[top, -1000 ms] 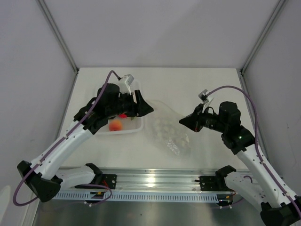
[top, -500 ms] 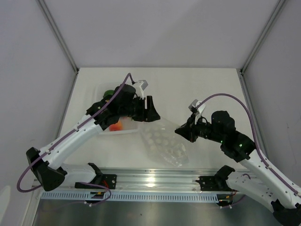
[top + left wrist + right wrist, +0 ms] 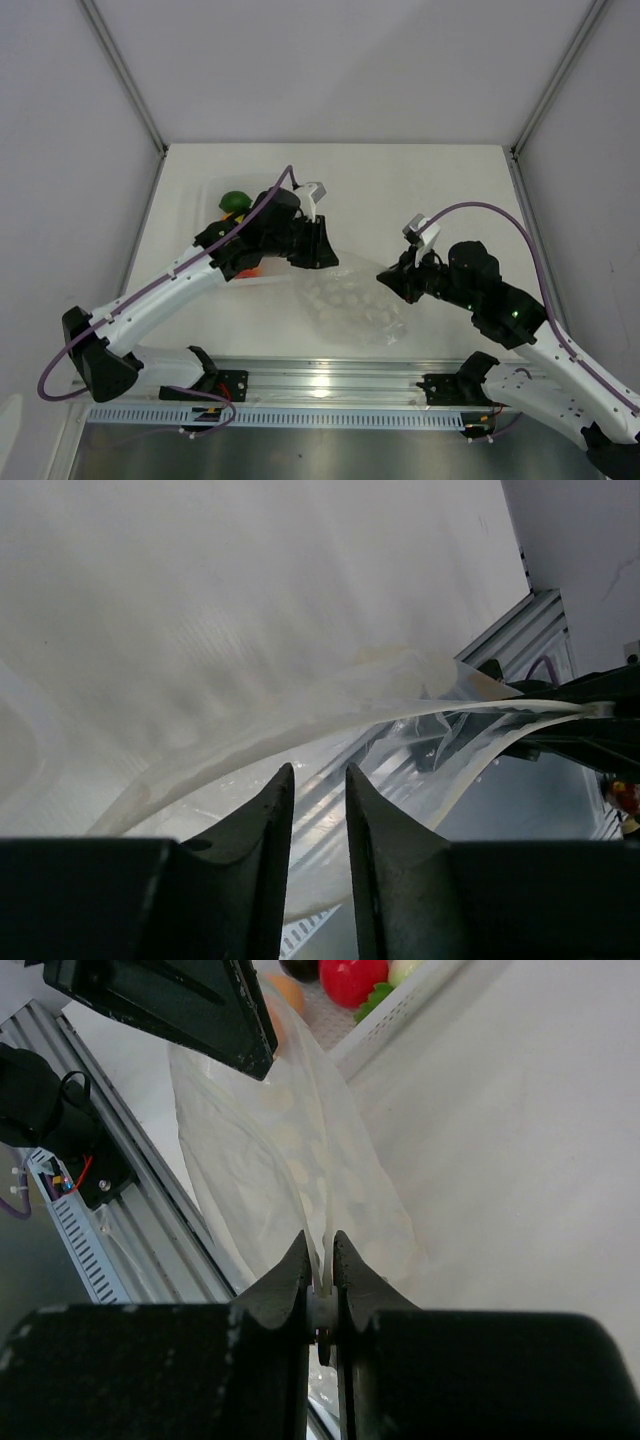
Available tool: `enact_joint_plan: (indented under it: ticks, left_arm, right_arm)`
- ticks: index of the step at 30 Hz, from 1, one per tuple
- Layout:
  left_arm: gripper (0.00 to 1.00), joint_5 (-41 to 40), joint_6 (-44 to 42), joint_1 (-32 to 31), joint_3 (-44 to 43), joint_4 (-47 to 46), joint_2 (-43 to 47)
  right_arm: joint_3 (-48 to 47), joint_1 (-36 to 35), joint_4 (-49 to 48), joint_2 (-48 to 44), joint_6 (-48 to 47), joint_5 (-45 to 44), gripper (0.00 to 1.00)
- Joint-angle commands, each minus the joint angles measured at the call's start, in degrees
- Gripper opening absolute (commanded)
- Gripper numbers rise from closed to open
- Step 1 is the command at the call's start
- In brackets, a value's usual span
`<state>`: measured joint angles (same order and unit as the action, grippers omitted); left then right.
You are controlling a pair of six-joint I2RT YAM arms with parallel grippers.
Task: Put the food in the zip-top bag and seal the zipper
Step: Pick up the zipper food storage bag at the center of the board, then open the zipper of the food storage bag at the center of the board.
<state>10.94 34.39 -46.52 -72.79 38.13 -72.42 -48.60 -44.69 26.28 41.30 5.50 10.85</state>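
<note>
The zip-top bag (image 3: 350,305) hangs crinkled and transparent between my two grippers, lifted off the table. My right gripper (image 3: 385,278) is shut on the bag's edge strip (image 3: 322,1260). My left gripper (image 3: 325,250) is at the bag's opposite upper edge, jaws a narrow gap apart with nothing between them (image 3: 318,775); the bag (image 3: 400,695) lies just beyond its fingertips. Food stays in the white tray (image 3: 270,280): a green piece (image 3: 235,201) and the orange peach (image 3: 252,268) show. The right wrist view shows a red piece (image 3: 352,975) and the peach (image 3: 285,990). I see no food inside the bag.
The left arm covers most of the tray. The metal rail (image 3: 320,385) with the arm bases runs along the table's near edge, just below the bag. Grey walls enclose the table on three sides.
My left gripper has moved right from above the tray to the bag's upper edge. My right gripper has shifted nearer with the bag, which now hangs bunched and lifted.
</note>
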Motion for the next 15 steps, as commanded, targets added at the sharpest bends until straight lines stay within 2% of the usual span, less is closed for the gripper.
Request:
enact_joint_plan:
  ticks: [1,2,3,4,12,15]
  left_arm:
    - [0.28,1.36,-1.61,-0.85,1.42,-1.74,1.49]
    - [0.13,1.63,-1.87,-0.94,1.78,-2.44,1.58]
    - [0.03,1.72,-2.22,-1.11,2.30,-2.79,1.67]
    - [0.00,1.37,-2.40,-1.38,3.00,-3.15,1.85]
    - [0.01,-2.76,-7.48,-3.92,8.19,-10.88,8.25]
    - [0.01,-6.62,-10.03,-4.98,9.86,-12.73,11.24]
  right_arm:
    - [-2.64,-0.49,-0.53,-0.25,-0.66,-0.84,0.00]
    - [-2.64,-0.49,-0.53,-0.08,-0.66,-0.31,0.00]
    - [-2.64,-0.58,-0.53,0.01,-0.58,0.04,0.00]
    - [-2.64,-0.49,-0.53,0.01,-0.49,0.39,0.00]
    - [-3.08,-0.58,-0.53,1.06,-0.84,4.17,0.00]
    - [-3.61,-0.66,-0.53,1.59,-1.89,7.86,0.00]
